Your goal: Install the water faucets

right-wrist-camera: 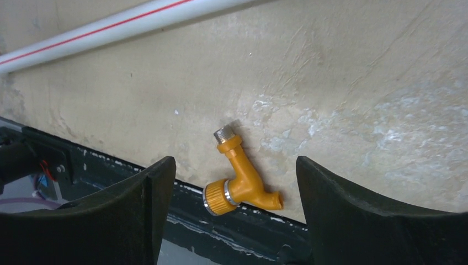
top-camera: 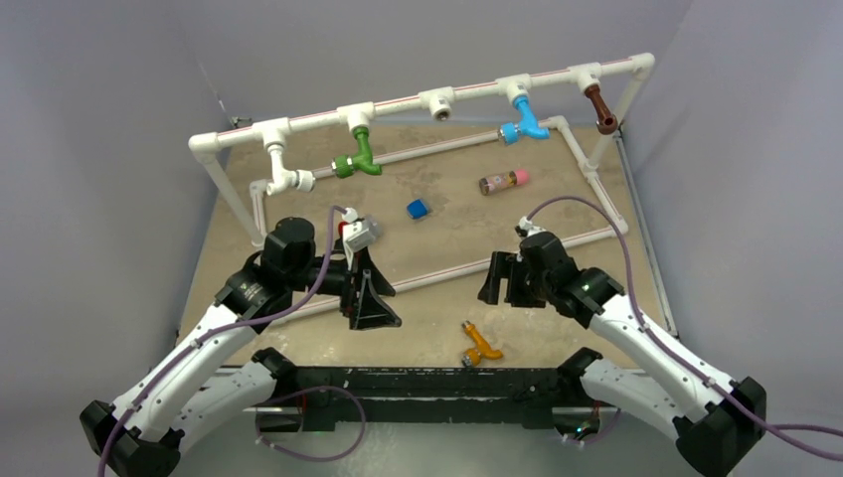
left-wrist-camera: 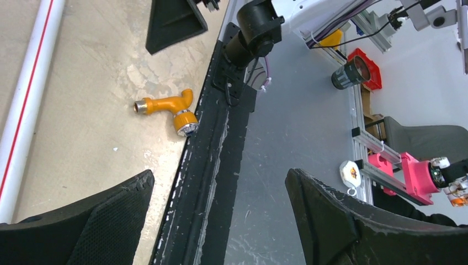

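Observation:
An orange faucet [top-camera: 481, 345] [left-wrist-camera: 168, 107] [right-wrist-camera: 240, 179] lies flat on the table by its near black edge, touching nothing. My right gripper [top-camera: 505, 288] [right-wrist-camera: 234, 165] hangs above it, open, the fingers standing either side of it and well apart from it. My left gripper [top-camera: 373, 316] [left-wrist-camera: 219, 182] is open and empty, off to the left of that faucet. On the white pipe frame [top-camera: 398, 103] a green faucet [top-camera: 358, 159], a blue faucet [top-camera: 524, 122] and a brown faucet [top-camera: 600, 107] hang from tees. One tee [top-camera: 438, 102] between green and blue is bare.
A pink-and-brown cylinder [top-camera: 503, 182] and a small blue block [top-camera: 417, 209] lie mid-table. A white pipe [top-camera: 447, 270] [right-wrist-camera: 110, 25] runs along the table just beyond both grippers. The black rail [top-camera: 427, 378] marks the near edge right beside the orange faucet.

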